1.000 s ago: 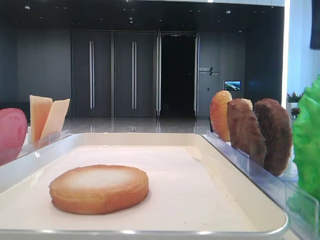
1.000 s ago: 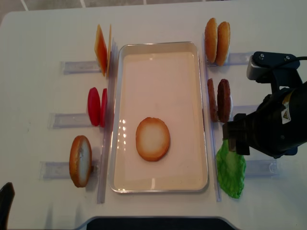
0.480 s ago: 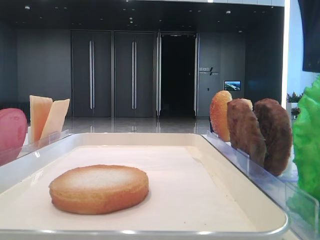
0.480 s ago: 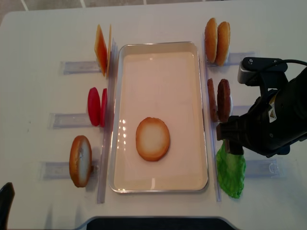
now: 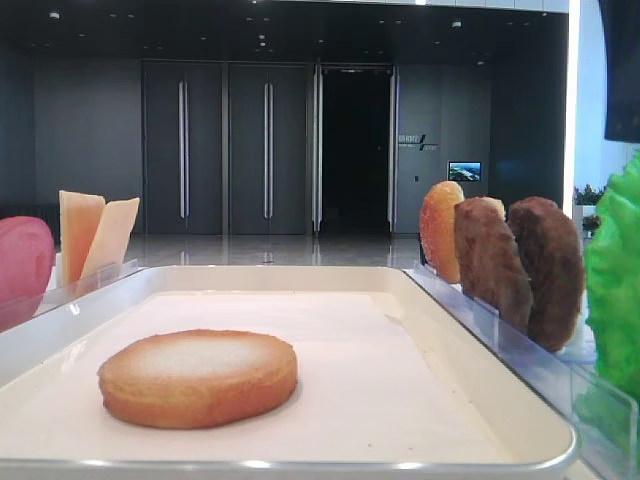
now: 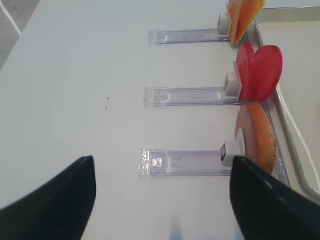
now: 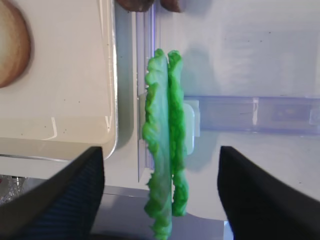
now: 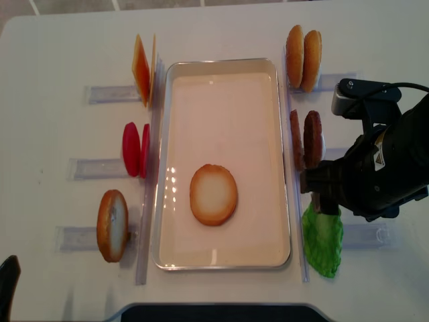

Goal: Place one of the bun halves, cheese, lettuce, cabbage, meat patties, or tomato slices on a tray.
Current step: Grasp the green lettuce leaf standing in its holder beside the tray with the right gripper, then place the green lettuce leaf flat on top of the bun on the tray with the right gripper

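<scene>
- Lettuce (image 7: 165,150) stands on edge in its rack, long axis running near–far, centred between the right gripper (image 7: 160,195) fingers (image 7: 60,195).
- Fingers spread apart, nothing gripped.

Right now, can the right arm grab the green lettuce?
Probably yes. In the right wrist view the lettuce stands upright in its clear rack, midway between the open jaws of the right gripper. Nothing sits between the jaws and the leaves.

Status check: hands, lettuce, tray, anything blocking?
Right hand open, straddling the upright lettuce, not gripping. Left hand open, idle over bare table. Tray holds one bun half. Nothing in the way.
</scene>
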